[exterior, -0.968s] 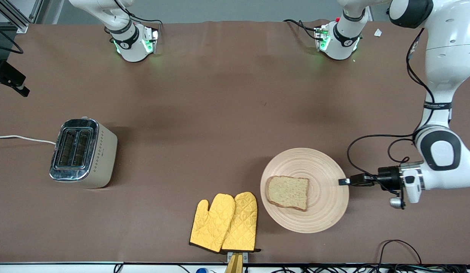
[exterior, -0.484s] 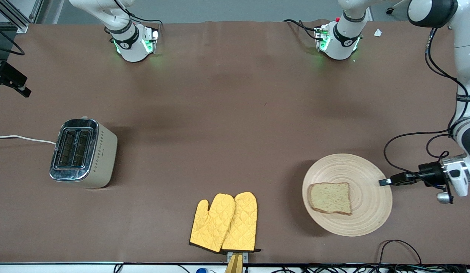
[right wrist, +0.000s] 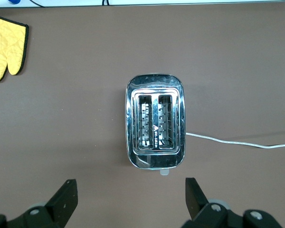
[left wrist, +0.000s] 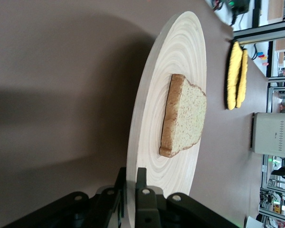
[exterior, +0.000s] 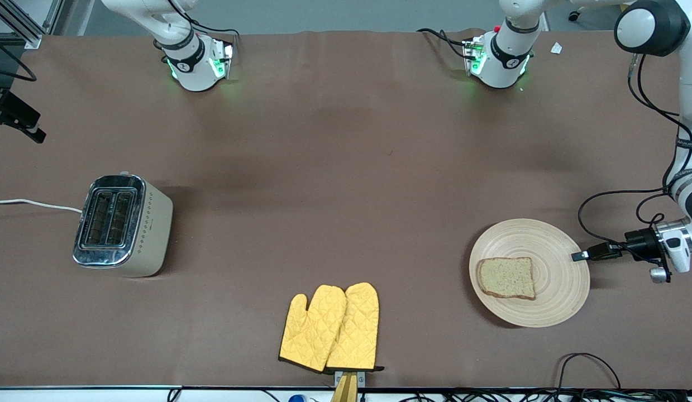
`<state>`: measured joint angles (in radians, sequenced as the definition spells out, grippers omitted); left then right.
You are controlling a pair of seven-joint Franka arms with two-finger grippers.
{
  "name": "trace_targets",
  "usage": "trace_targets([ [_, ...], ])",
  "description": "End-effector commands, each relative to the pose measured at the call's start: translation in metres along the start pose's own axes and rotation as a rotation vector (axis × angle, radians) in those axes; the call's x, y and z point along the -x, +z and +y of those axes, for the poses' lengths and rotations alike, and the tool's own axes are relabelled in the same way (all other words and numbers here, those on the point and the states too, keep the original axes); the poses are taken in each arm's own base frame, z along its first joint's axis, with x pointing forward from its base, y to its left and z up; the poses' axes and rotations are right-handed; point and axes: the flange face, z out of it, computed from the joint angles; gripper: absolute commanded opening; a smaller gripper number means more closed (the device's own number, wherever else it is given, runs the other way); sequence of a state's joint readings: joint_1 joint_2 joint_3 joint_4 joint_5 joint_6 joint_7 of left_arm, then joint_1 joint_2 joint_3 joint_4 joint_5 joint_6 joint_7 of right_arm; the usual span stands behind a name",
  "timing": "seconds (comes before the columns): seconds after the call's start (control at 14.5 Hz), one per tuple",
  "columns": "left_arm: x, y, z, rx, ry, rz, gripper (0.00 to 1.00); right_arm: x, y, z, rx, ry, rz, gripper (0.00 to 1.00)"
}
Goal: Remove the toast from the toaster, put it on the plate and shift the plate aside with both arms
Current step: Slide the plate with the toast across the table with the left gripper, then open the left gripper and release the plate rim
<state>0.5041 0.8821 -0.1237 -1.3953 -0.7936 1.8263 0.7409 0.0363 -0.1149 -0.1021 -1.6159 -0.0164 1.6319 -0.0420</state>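
Plate (exterior: 552,301) carried toward left arm's end, toast (exterior: 507,277) aboard; left tool (exterior: 578,256) clamping rim.

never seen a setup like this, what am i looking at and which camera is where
Two white robot arms stand at a brown table. The wide picture looks down from across the table; the other two come from cameras on each arm's wrist. The left gripper is clamped on the rim of a wooden plate that carries a slice of toast. The right gripper hangs open above the toaster, whose slots look empty. Yellow oven mitts lie near the front camera's edge of the table.
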Motion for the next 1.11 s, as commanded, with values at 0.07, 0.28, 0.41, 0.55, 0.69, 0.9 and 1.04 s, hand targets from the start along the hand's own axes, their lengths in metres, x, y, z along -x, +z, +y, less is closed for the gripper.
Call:
trace_targets([
  [0.07, 0.017, 0.006, -0.014, 0.063, -0.024, -0.053, 0.1, -0.001, -0.003, 0.001, 0.017, -0.005, -0.003, 1.0],
  [0.28, 0.022, 0.003, -0.02, 0.003, -0.003, -0.105, 0.51, -0.001, -0.003, 0.001, 0.017, -0.005, -0.003, 1.0],
  [0.41, 0.021, -0.005, -0.017, -0.025, 0.01, -0.113, 1.0, -0.001, -0.002, 0.001, 0.017, -0.006, -0.004, 1.0],
  [0.55, 0.01, -0.024, -0.007, -0.116, 0.06, -0.141, 1.0, -0.001, -0.003, 0.001, 0.017, -0.006, -0.003, 1.0],
  [0.69, -0.008, -0.052, 0.015, -0.216, 0.134, -0.145, 1.0, -0.001, -0.003, 0.001, 0.017, -0.006, -0.003, 1.0],
  [0.9, -0.028, -0.075, 0.085, -0.368, 0.222, -0.171, 1.0, -0.001, -0.002, 0.0, 0.017, -0.008, -0.004, 1.0],
  [1.04, -0.037, -0.089, 0.153, -0.487, 0.248, -0.172, 1.0, -0.001, -0.003, 0.0, 0.017, -0.008, -0.003, 1.0],
])
